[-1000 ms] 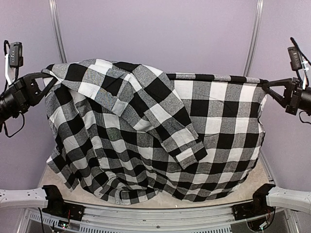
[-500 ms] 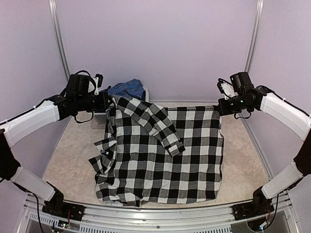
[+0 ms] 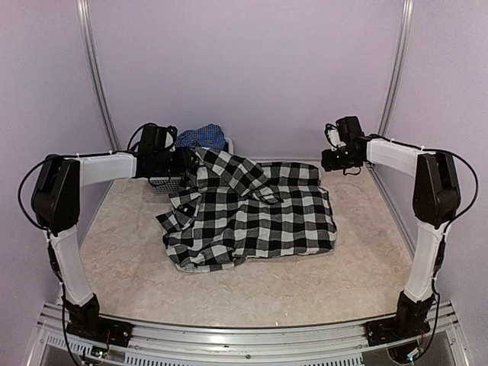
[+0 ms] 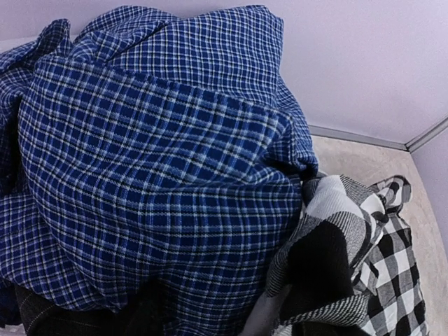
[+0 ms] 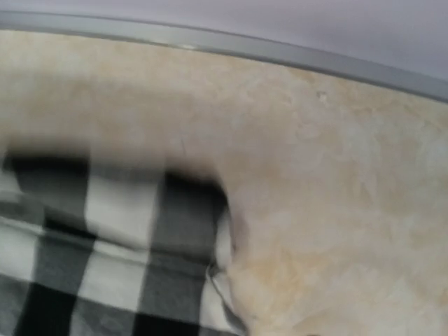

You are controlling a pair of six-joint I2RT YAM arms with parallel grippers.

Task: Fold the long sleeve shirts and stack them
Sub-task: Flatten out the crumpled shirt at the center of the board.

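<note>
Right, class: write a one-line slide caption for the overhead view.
Black-and-white shirt lies rumpled on the table; blue shirt heaped in the basket behind.

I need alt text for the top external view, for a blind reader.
A black-and-white checked shirt lies crumpled on a beige table, with the left claw and right claw at its far corners. Behind the left one, a blue checked shirt sits in a white mesh basket.

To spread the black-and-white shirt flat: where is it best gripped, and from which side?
Probably the shirt at its far right corner, coming from the right, low over the table. That corner lies flat with bare surface beside it; the left part is bunched up near the basket.
</note>
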